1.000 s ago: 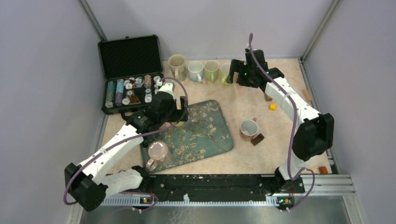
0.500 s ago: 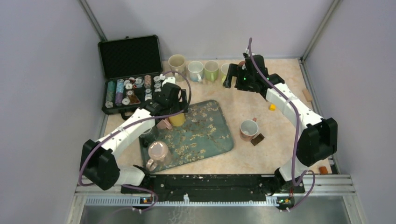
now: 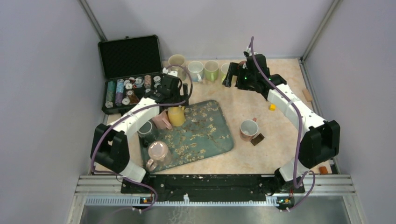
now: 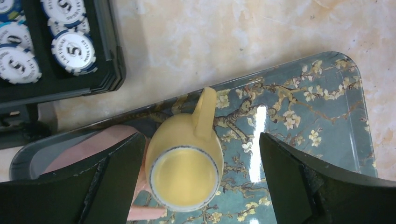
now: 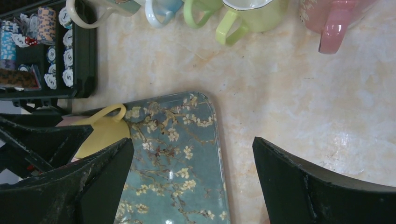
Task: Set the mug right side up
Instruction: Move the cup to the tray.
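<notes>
Left wrist: pink cup beside mug

Whole thing sits in a little booth: plain pale lilac-grey walls on the left, back and right of the frame, with thin metal corner posts slanting in at the upper left and upper right. The tabletop is beige marbled stuff, slightly glossy. A silver rail and a dull grey metal sheet run along the bottom. Lighting's soft and even.
</notes>
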Available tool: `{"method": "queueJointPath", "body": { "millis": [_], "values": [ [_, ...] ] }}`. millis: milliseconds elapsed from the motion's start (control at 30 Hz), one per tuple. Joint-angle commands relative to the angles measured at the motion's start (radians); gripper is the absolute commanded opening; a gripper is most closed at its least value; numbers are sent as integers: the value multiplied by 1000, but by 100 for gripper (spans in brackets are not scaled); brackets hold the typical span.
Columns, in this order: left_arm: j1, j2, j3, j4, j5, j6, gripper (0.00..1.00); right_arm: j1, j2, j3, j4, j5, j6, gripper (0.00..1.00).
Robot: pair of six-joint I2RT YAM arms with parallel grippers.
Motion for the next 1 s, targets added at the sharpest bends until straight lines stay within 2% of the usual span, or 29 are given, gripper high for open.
{"method": "queueJointPath", "body": {
  "millis": [0,300,633,967],
  "values": [
    [12,58,79,55,83,59,98,11,-46,-10,44,-8,3,99],
    [11,217,206,-55,201,84,98,11,-46,-21,47,-7,6,99],
    [6,234,205,-62,303,89,98,11,-44,-29,46,-5,7,99],
    [-30,228,196,-90,342,83,98,10,-42,-35,41,1,6,99]
  ]
}}
